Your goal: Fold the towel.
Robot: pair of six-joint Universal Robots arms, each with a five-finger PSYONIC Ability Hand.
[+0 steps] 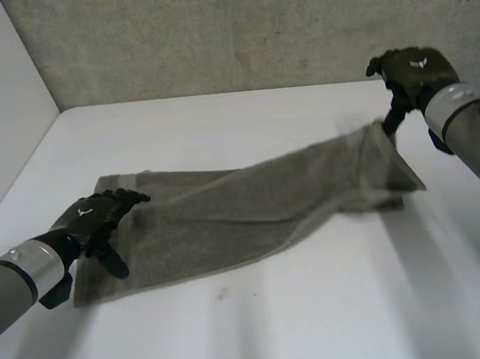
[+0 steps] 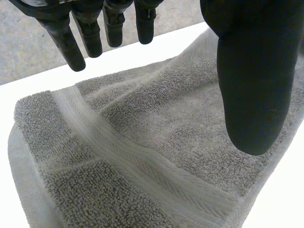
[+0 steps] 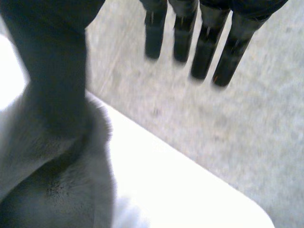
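A grey towel (image 1: 250,208) lies stretched across the white table (image 1: 317,315). Its left end is flat and its right end is lifted off the table. My left hand (image 1: 98,220) is over the towel's left end, open, with fingers (image 2: 76,42) straight above the cloth (image 2: 142,142) and the thumb (image 2: 251,76) apart from them. My right hand (image 1: 414,70) is raised at the far right. The towel's right end (image 3: 57,190) hangs on its thumb (image 3: 52,71). Its fingers (image 3: 204,47) are straight and well apart from the thumb, so the hand is open.
A grey concrete wall (image 1: 212,32) runs behind the table's far edge, and a light wall (image 1: 1,107) closes the left side. Bare tabletop lies in front of the towel.
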